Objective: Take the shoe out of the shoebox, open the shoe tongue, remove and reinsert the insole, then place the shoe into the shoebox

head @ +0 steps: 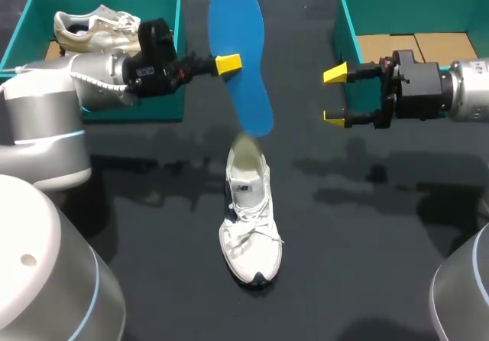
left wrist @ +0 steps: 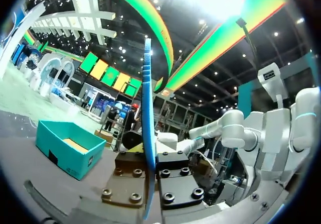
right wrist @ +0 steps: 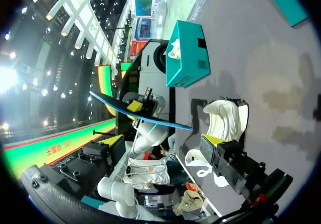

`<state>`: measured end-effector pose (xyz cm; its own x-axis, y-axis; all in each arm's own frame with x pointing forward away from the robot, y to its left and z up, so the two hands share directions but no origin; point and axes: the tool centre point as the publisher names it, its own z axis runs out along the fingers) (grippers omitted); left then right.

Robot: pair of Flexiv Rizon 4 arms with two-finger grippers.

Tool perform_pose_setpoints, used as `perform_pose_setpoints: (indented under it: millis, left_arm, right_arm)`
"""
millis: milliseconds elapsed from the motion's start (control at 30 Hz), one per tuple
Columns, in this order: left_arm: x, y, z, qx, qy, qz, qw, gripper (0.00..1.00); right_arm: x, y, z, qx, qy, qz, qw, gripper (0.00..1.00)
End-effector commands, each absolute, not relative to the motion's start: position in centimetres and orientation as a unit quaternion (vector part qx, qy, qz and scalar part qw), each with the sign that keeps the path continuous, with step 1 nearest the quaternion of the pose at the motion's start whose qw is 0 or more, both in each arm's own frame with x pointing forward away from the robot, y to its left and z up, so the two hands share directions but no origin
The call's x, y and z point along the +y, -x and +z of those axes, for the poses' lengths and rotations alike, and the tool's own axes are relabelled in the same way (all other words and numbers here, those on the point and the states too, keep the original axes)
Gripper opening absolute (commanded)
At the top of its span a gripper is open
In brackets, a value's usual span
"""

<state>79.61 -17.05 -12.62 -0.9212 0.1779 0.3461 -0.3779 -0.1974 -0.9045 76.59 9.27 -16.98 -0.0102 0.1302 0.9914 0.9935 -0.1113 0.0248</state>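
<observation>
A white sneaker stands on the dark table, toe toward me, its opening just under the tip of a blue insole. My left gripper is shut on the insole's middle and holds it upright above the shoe. The left wrist view shows the insole edge-on between that gripper's fingers. My right gripper hangs open and empty to the right of the insole, in front of the right teal shoebox. From the right wrist, the insole and sneaker lie ahead of the open gripper.
A second teal shoebox at the back left holds another pale shoe. It also shows in the right wrist view as a teal box. The right shoebox has only brown cardboard inside. Bare table surrounds the sneaker.
</observation>
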Motion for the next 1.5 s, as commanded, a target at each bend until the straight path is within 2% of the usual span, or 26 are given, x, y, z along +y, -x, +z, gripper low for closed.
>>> perform_pose_setpoints:
  millis: [33, 367, 733, 1200, 1500]
  left_arm:
    - [-16.7, -79.7, -13.1, -0.632, 0.131, 0.761, -0.062, 0.00]
    - [-16.7, -79.7, -13.1, -0.632, 0.131, 0.761, -0.062, 0.00]
    - [-16.8, -77.8, -12.6, -0.611, 0.317, 0.696, -0.206, 0.00]
    - [-17.2, -77.8, -12.9, -0.598, 0.352, 0.687, -0.215, 0.00]
    - [-18.8, -76.8, -13.8, -0.556, 0.456, 0.615, -0.323, 0.00]
  right_arm:
    - [9.4, -76.6, -17.0, -0.507, 0.555, -0.498, 0.433, 1.00]
    - [9.4, -76.6, -17.0, -0.507, 0.555, -0.498, 0.433, 1.00]
    - [9.4, -76.6, -17.0, -0.507, 0.555, -0.498, 0.433, 1.00]
    - [9.4, -76.6, -17.0, -0.507, 0.555, -0.498, 0.433, 1.00]
    - [9.4, -76.6, -17.0, -0.507, 0.555, -0.498, 0.433, 1.00]
